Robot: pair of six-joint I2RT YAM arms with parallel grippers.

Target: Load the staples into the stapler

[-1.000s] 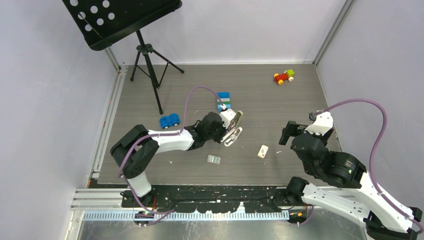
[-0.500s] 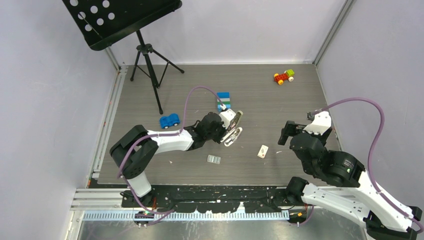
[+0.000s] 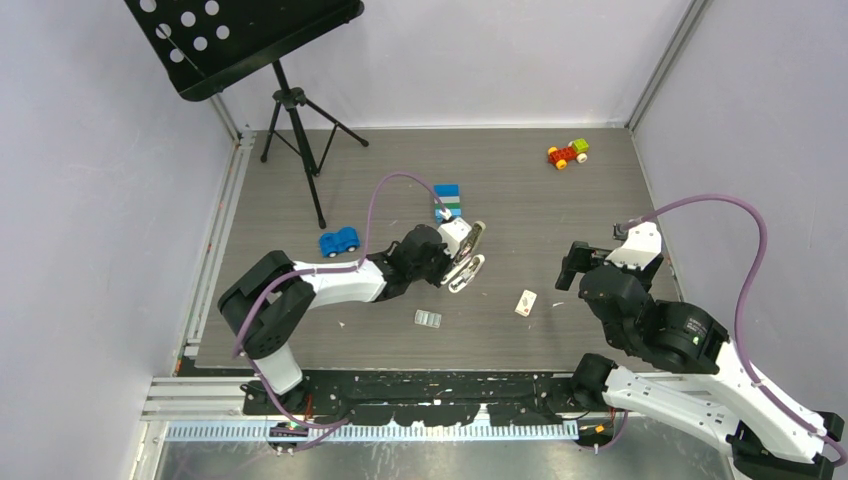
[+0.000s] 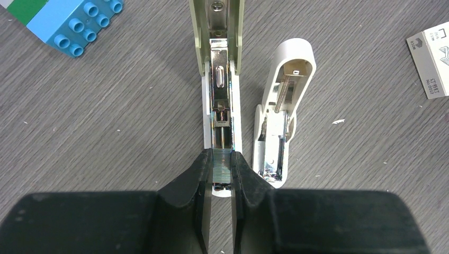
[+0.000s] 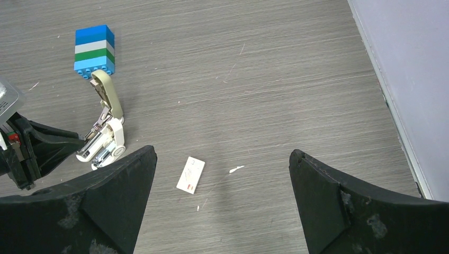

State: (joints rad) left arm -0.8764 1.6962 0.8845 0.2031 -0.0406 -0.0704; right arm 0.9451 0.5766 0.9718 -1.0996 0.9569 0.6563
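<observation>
The stapler (image 4: 221, 79) lies open on the table, its beige-grey top (image 4: 216, 26) folded away and its shiny metal channel bare. It also shows in the top view (image 3: 470, 252) and the right wrist view (image 5: 106, 124). My left gripper (image 4: 222, 156) is shut on a silvery strip of staples (image 4: 222, 165), held at the near end of the channel. In the top view the left gripper (image 3: 452, 262) is against the stapler. My right gripper (image 5: 222, 153) is open and empty above the table, to the right of the small white red-marked box (image 5: 191, 174), clear of the stapler; it also shows in the top view (image 3: 573, 265).
A white curved piece (image 4: 283, 106) lies right beside the stapler. A blue-green brick stack (image 3: 448, 200) stands just beyond it. Another small grey flat piece (image 3: 428, 318) and the white box (image 3: 526, 302) lie nearer. A blue toy car (image 3: 339, 241), a red-green toy (image 3: 567, 154) and a music stand (image 3: 295, 110) stand farther off.
The right arm has stayed almost still. The left gripper and the stapler have not visibly moved.
</observation>
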